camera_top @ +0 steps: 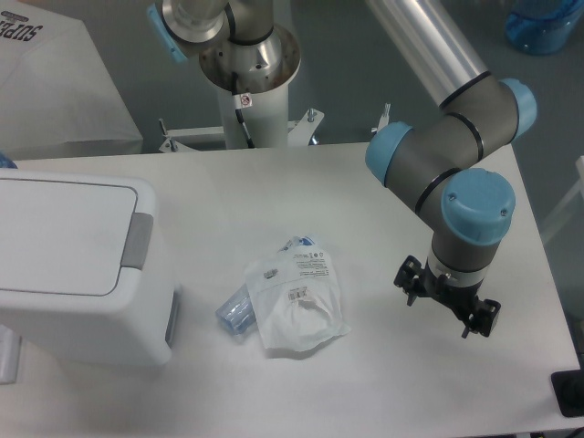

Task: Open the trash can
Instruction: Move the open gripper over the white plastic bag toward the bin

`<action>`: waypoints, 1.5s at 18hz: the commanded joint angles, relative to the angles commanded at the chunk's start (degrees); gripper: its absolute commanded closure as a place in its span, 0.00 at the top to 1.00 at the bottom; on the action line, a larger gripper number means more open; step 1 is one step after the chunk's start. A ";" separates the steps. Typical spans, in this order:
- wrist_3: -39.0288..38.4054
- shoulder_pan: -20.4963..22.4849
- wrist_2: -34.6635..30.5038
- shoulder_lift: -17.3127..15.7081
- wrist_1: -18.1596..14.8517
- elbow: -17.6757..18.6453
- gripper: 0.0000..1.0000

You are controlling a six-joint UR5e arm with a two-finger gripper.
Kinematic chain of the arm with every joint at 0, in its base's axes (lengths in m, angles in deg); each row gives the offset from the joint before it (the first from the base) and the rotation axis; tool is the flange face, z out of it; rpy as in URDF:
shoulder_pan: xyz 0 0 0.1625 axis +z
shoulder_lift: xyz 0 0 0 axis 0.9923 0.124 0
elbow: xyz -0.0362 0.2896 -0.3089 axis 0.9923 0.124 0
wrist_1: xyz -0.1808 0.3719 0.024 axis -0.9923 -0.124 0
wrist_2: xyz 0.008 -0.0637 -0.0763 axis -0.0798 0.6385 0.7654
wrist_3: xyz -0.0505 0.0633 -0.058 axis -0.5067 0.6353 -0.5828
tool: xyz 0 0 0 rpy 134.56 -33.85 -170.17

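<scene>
White trash can [68, 265] lid down at counter [365, 210] left edge, gripper [447, 306] near right edge, opening unclear, clear packet [297, 297] mid-counter between them

White boxy plastic trash can [78, 274] with a grey rectangular push tab [137, 240]; clear plastic packet [297, 301], white printed label; grey robot arm [456, 137] with light-blue joint caps, black gripper [447, 299]; white table [274, 182].
</scene>
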 joint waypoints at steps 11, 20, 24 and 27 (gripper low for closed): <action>-0.18 0.09 0.09 -0.09 0.18 0.00 1.00; -6.22 -2.10 1.76 -0.88 0.18 1.05 1.00; -16.59 -4.39 2.72 -1.32 1.31 1.05 1.00; -20.03 -5.45 3.60 -1.58 2.46 1.58 1.00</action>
